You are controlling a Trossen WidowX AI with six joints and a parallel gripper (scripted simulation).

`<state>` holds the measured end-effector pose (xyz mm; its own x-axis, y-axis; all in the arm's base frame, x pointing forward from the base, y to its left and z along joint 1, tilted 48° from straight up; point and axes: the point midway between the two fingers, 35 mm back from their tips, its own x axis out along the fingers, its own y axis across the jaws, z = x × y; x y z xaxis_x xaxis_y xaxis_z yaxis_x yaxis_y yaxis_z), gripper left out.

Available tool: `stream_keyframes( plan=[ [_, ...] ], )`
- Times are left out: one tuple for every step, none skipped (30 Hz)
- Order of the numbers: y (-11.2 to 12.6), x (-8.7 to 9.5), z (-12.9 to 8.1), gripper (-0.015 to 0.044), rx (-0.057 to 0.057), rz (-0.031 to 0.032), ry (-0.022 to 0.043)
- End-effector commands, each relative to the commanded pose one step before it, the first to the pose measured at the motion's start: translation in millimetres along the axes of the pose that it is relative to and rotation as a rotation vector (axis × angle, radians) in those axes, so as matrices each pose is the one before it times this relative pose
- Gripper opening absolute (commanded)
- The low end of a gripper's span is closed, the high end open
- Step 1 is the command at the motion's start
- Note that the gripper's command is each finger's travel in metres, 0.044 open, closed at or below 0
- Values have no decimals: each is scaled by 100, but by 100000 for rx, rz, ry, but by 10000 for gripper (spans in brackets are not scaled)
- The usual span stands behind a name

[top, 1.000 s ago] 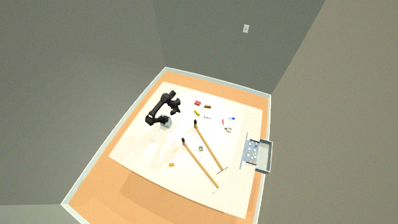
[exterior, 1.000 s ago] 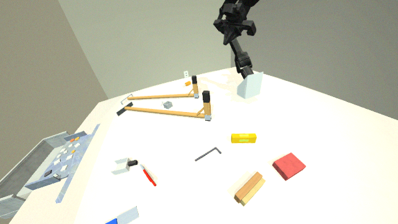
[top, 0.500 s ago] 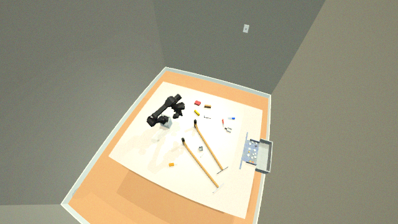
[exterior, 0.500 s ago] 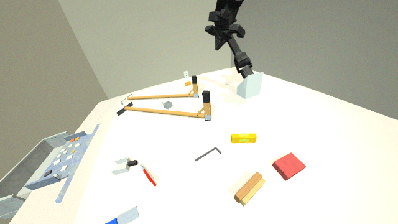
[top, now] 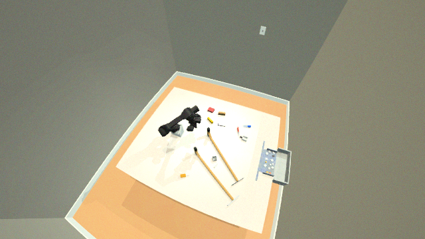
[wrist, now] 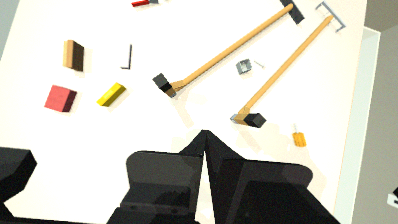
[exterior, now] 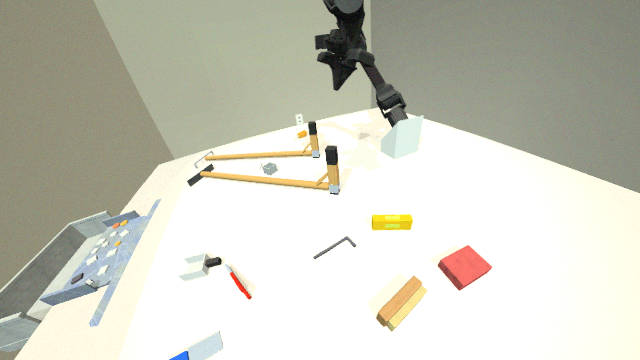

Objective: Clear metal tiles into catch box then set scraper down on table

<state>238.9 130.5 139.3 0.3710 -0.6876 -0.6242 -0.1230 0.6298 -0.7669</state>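
Note:
My gripper [top: 190, 129] [exterior: 336, 87] [wrist: 205, 133] is shut and empty, high above the table near the arm's base. A long wooden-handled tool with a flat dark blade [top: 223, 156] [exterior: 265, 179] [wrist: 235, 46] lies on the table, its black-topped grip standing up at the near end. A similar tool with an open, pale wire-like head [top: 214, 176] [exterior: 260, 155] [wrist: 288, 63] lies beside it. The steel plate [top: 261, 162] [exterior: 124, 260] is at the far side and bears several small tiles [exterior: 102, 270], mostly pale, some orange. The catch box [top: 283, 166] adjoins its far end.
A yellow block [exterior: 392, 222] [wrist: 111, 95], a red block [exterior: 465, 267] [wrist: 60, 99], a wooden block [exterior: 401, 302] and a hex key [exterior: 331, 247] lie to one side. A small grey box [exterior: 270, 169] [wrist: 243, 66] sits between the long handles. A red-handled tool [exterior: 240, 286] lies nearer the plate.

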Motion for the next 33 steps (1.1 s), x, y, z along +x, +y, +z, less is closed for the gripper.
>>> stream_keyframes(
  plan=[
    [-745,971,528,0,3446,530,4356],
    [-191,226,105,0,761,-27,927],
    [-192,227,106,0,763,-27,925],
    [-193,227,106,0,764,-27,923],
    [-194,227,106,0,765,-26,922],
    [-195,228,107,0,767,-26,920],
    [-195,228,107,0,768,-26,919],
    [-196,228,108,0,770,-26,917],
    [-197,229,108,0,771,-26,916],
    [-198,229,108,0,772,-25,914],
    [-199,229,109,0,774,-25,912],
    [-200,230,109,0,775,-25,911],
    [-201,230,110,0,776,-25,909],
    [-201,230,110,0,778,-25,907],
    [-202,230,110,0,779,-24,906],
    [-203,231,111,0,781,-24,904],
    [-204,231,111,0,782,-24,903],
    [-205,231,112,0,783,-24,901],
    [-206,232,112,0,785,-24,899],
    [-207,232,112,0,786,-23,898],
    [-208,232,113,0,787,-23,896],
    [-208,233,113,0,789,-23,895],
    [-209,233,113,0,790,-23,893],
    [-210,233,114,0,791,-23,891],
    [-211,233,114,0,793,-23,890],
    [-212,234,115,0,794,-22,888],
    [-213,234,115,0,795,-22,886],
    [-214,234,115,0,797,-22,885],
    [-215,234,116,0,798,-22,883],
    [-215,235,116,0,799,-22,881],
    [-216,235,116,0,801,-22,880],
    [-217,235,117,0,802,-22,878],
    [-218,236,117,0,803,-22,876]
  ],
)
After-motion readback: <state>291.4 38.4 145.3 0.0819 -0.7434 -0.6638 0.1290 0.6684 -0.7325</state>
